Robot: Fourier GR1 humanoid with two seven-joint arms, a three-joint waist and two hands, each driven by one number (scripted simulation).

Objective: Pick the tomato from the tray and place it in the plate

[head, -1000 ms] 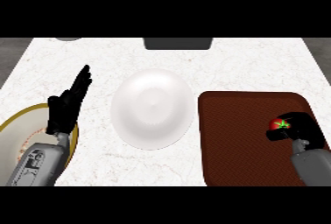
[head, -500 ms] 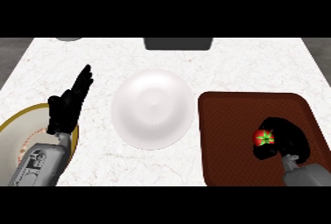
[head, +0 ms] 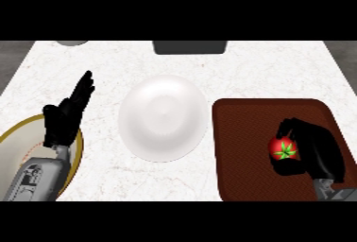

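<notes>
The right hand [head: 315, 150] sits over the right half of the brown tray [head: 244, 142], its fingers and thumb curled round the tomato [head: 284, 150], which shows red with a green calyx at the hand's 9 o'clock side. Whether the tomato rests on the tray or is already clear of it cannot be told from this steep view. Judged step in hand: securing the tomato and carrying it out of the tray. To do this well, the curl round the fruit should hold through the lift; the hand should rise clear of the tray's raised rim before travelling toward 9 o'clock, since a low sweep could catch that rim. The target, by my reading, is the white plate [head: 162, 118] just beside the tray's left edge at counter centre; the release should come over the plate's middle and low, because a round tomato is likely to roll if let go near the edge. The left hand [head: 64, 120] rests at the view's left, fingers straight and pointing toward 12 o'clock, holding nothing, above a gold-rimmed plate [head: 14, 137] at 8 o'clock. Count: one tomato, one tray, two plates, two hands. A dark rectangular object [head: 190, 47] and a grey round object [head: 72, 42] lie at the counter's far edge; neither can be identified.
</notes>
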